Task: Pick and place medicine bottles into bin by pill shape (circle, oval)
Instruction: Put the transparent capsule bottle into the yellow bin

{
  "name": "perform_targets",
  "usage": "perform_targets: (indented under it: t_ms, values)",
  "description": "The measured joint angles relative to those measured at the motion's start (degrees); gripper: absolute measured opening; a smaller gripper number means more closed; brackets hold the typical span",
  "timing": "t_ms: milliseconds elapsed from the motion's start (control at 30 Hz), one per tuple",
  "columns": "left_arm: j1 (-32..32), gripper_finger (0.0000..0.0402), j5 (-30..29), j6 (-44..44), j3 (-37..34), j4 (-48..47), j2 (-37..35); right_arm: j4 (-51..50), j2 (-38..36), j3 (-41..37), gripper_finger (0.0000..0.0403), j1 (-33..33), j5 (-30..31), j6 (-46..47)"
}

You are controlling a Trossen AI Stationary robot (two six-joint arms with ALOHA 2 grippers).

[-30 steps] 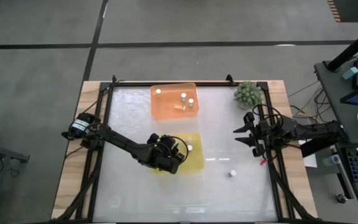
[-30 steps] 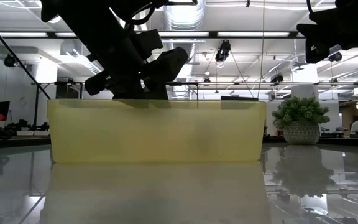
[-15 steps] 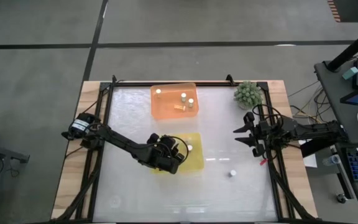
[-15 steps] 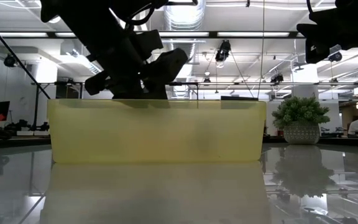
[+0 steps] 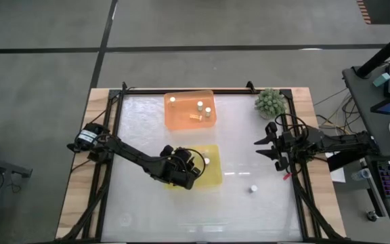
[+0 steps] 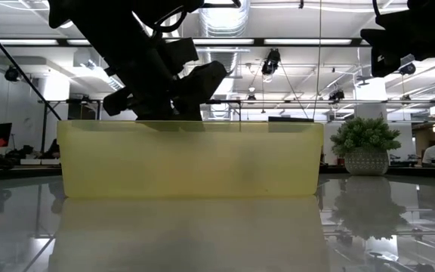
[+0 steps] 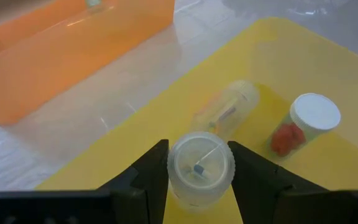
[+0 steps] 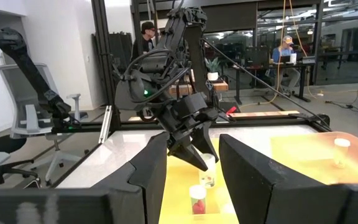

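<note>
Sorting looks mostly done: orange bin [image 5: 189,110] at the far side of the worktop [image 5: 249,156] has four bottles in it, three upright and one on its side. Yellow bin [image 5: 212,177], nearer the middle, has two per the left wrist view: a clear bottle lying on its side [image 7: 227,110] and an upright one with reddish pills [image 7: 304,123]. One loose bottle [image 5: 253,189] stands on the worktop out toward the right arm's side, well apart from both bins, so that one is left to do, plus the one in the grip now. Left hand [image 7: 199,171] is over the yellow bin, fingers closed on a held bottle [image 7: 201,166], cap facing the camera, pinched from both sides, above the bin floor and not yet released. Low view only shows the arm dipping behind the bin wall, so I can't say how close the bottle is to the floor. Right hand [image 5: 267,148] is parked at the right edge of the worktop near the plant [image 5: 269,102], fingers spread and holding nothing.
</note>
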Motion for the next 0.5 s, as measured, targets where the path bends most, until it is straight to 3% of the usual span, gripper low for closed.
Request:
perform_targets:
  t_ms: [500]
  values:
    - [0.0, 0.0128, 0.2, -1.6, -1.0, 1.8, 0.1, 0.0, 0.0, 0.0, 0.0139, 0.0, 0.0, 0.1]
